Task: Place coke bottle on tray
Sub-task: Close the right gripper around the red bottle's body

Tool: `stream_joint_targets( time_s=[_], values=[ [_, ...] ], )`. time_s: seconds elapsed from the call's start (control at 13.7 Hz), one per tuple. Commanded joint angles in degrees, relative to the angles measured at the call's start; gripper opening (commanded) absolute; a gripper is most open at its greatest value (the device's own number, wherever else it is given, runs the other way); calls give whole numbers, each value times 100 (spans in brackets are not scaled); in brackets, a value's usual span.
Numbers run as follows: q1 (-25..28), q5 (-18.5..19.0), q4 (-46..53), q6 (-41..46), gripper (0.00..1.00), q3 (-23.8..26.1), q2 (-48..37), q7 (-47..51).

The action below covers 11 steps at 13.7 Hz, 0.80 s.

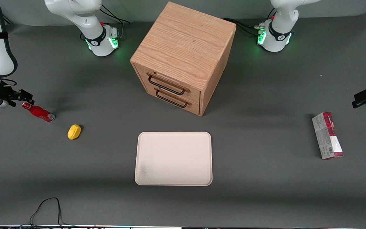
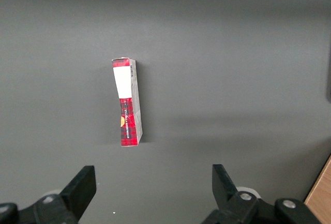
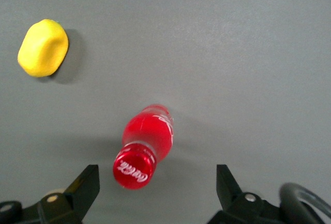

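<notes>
The coke bottle [image 1: 38, 112] is small, slim and red with a silvery base. It rests on the grey table toward the working arm's end, and its red cap [image 3: 135, 166] points at my wrist camera. My gripper [image 1: 27, 98] hovers well above the cap. It is open and empty [image 3: 156, 183], with the cap [image 1: 26, 105] below the gap between its fingers, closer to one finger [image 3: 87, 183] than the other. The tray [image 1: 173, 158] is flat, pale cream and bare. It lies in front of the drawer cabinet, well away from the bottle toward the table's middle.
A yellow lemon-like lump [image 1: 74, 131] lies between bottle and tray, a little nearer the front camera; it also shows in the right wrist view [image 3: 43, 47]. A wooden two-drawer cabinet [image 1: 183, 57] stands mid-table. A red-and-grey carton [image 1: 327, 135] lies toward the parked arm's end.
</notes>
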<state>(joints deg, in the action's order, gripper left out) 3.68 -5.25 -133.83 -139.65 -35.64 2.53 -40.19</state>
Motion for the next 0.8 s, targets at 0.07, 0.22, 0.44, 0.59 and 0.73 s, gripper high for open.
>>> stream_joint_targets(
  time_s=[0.07,0.22,0.44,0.59,0.73],
  values=[
    [27,-309,-3,-300,100,31,213,-191],
    [27,-731,6,-300,100,205,274,-209],
    [27,-741,6,-300,98,242,318,-209],
    [27,-741,6,-344,79,242,327,-227],
    [10,-741,-3,-370,51,233,380,-436]
  ],
)
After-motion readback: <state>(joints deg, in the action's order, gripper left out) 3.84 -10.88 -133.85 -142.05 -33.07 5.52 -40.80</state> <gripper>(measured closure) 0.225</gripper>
